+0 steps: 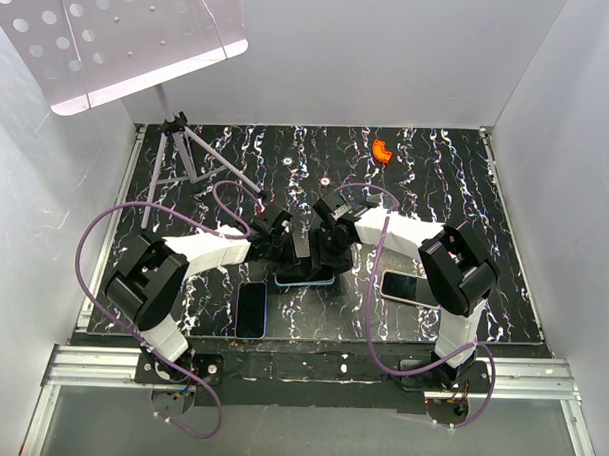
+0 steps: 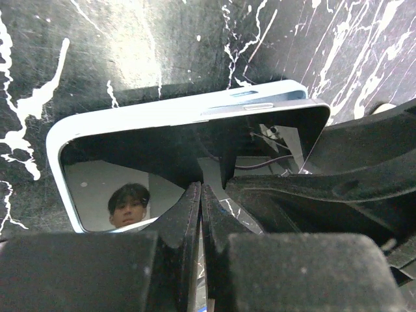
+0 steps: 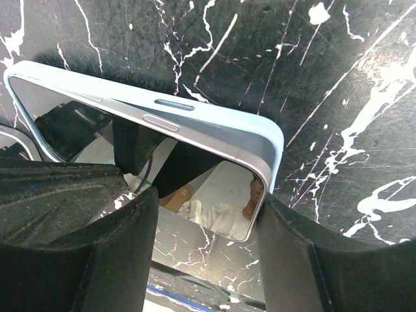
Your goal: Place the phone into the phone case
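The phone (image 1: 305, 278) lies in mid-table between both grippers, in a light blue case (image 2: 162, 114). Its glossy screen (image 2: 97, 185) mirrors the room. In the right wrist view the phone's silver frame (image 3: 195, 130) stands a little above the case's edge (image 3: 263, 130) at one corner. My left gripper (image 1: 284, 249) is shut, its closed tips (image 2: 201, 192) resting on the screen. My right gripper (image 1: 329, 254) is open; it also shows in the right wrist view (image 3: 205, 221). One finger (image 3: 123, 247) is over the screen, the other (image 3: 299, 253) is outside the phone's corner.
A dark phone (image 1: 250, 309) lies near the front left. Another phone (image 1: 407, 289) lies by the right arm. A small orange object (image 1: 381, 151) sits at the back. A thin-legged stand (image 1: 187, 149) is at the back left, under a white perforated panel (image 1: 121, 32).
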Controlling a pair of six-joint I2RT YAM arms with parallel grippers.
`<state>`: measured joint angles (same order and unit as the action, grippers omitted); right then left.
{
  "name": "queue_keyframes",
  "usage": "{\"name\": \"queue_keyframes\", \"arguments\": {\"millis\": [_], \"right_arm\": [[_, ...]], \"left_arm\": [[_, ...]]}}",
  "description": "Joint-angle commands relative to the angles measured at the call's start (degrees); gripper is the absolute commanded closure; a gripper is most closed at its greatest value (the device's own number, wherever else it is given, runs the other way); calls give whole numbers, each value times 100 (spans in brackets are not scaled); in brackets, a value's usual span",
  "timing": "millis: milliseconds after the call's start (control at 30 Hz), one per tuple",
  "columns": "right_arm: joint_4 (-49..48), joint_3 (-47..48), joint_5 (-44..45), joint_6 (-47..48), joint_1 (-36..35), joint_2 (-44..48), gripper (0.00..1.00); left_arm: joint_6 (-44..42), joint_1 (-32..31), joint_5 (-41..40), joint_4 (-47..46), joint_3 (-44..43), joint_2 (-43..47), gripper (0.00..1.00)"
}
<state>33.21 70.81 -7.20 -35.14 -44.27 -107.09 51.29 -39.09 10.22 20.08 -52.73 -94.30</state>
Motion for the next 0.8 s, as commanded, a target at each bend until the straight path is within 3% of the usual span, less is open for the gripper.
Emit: {"name": "queue_keyframes", "arguments": {"millis": [0,633,767], "right_arm": [[343,-181,-361,86,-547,-357,37],[1644,1128,-62,402,-513,364,37],[1514,962,-351,394,-241,706,37]], "left_arm": [[110,252,-73,14,298,-123,100],[-31,367,-231,330,439,-352,100],[-84,376,-266,374,422,-334,100]]}}
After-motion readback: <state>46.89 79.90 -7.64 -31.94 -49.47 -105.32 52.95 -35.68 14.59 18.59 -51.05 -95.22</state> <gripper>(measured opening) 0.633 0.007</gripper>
